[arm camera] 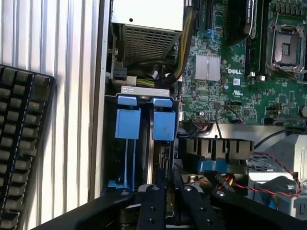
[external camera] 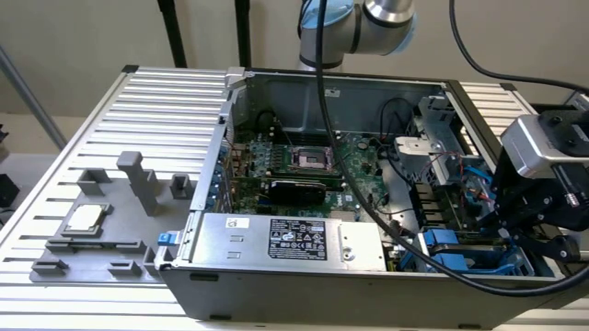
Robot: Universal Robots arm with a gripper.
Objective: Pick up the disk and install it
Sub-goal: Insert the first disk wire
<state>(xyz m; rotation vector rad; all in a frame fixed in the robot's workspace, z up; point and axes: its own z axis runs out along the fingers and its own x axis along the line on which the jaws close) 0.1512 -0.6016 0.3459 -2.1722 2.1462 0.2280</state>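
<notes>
A: Where's the disk (arm camera: 164,125) now? I can't pick it out among all that.

B: Down in the drive bay (arm camera: 144,90), at the corner of the open computer case (external camera: 210,207) next to the power supply (external camera: 285,241). It stands on edge with its blue rail showing. Just beside it is a second blue-railed carrier (arm camera: 128,123), with a grey strip between the two.

A: And the gripper (arm camera: 170,184)?

B: It hangs right over the near end of the disk, in line with it. Its black fingers (arm camera: 152,206) are drawn almost together, with only a slit between them. Whether they pinch the disk's edge or merely rest against it, I can't tell from here.

A: So which step is this?

B: The installing, I'd say — the picking up looks done, since the disk is already in the bay. How deep it sits I can't judge, because its far end is hidden.

A: What would the next move call for?

B: A straight line along the bay's guides, I reckon, with no twist, or the rail could bind against the neighbouring carrier. It needs care on the motherboard (external camera: 304,158) side too — red and black cables (arm camera: 273,177) lie near the fingers there. The keyboard (arm camera: 24,143) lies outside the case on the slatted table, well apart, so I see no trouble from it.
</notes>
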